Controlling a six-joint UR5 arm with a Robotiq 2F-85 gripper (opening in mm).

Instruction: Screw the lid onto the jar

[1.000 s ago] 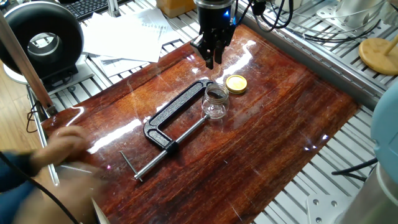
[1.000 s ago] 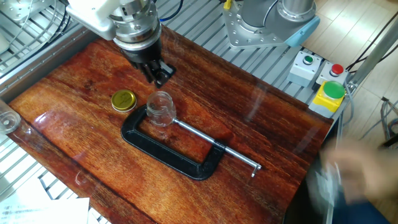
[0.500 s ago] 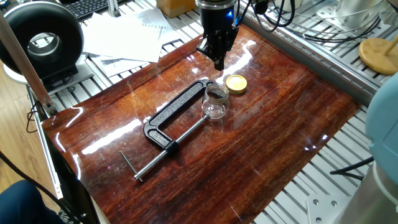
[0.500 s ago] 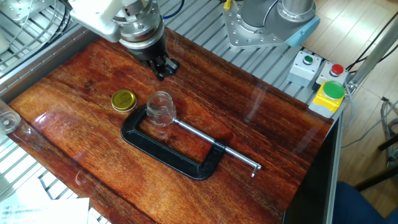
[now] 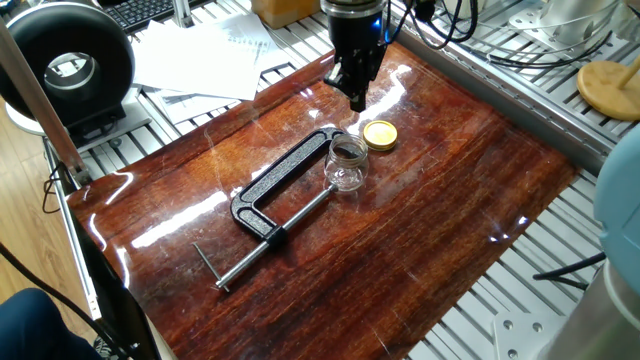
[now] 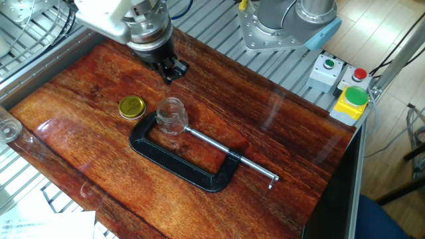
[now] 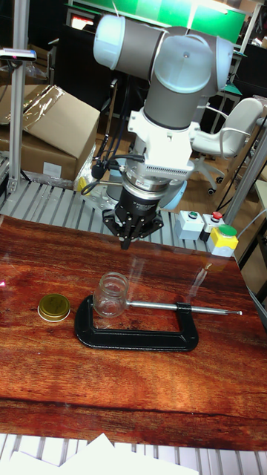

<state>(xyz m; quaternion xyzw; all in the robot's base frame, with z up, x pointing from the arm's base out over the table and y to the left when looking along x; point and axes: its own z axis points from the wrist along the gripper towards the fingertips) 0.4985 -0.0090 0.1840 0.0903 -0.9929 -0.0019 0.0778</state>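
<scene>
The jar is small, clear glass and open-mouthed. It stands upright on the wooden table between the jaws of a black C-clamp. Apart from the jar, the yellow-gold lid lies flat on the table. My gripper hangs above the table behind the jar and lid, pointing down. Its fingers are shut with nothing between them, and it touches neither object.
A tan wooden disc lies on the metal frame beyond the table. Papers and a round black device sit off one end. A button box stands at another corner. The clamp's screw rod stretches across the table.
The gripper has drifted a little farther from the jar. A person's blurred hand at the table's end has left the view.
</scene>
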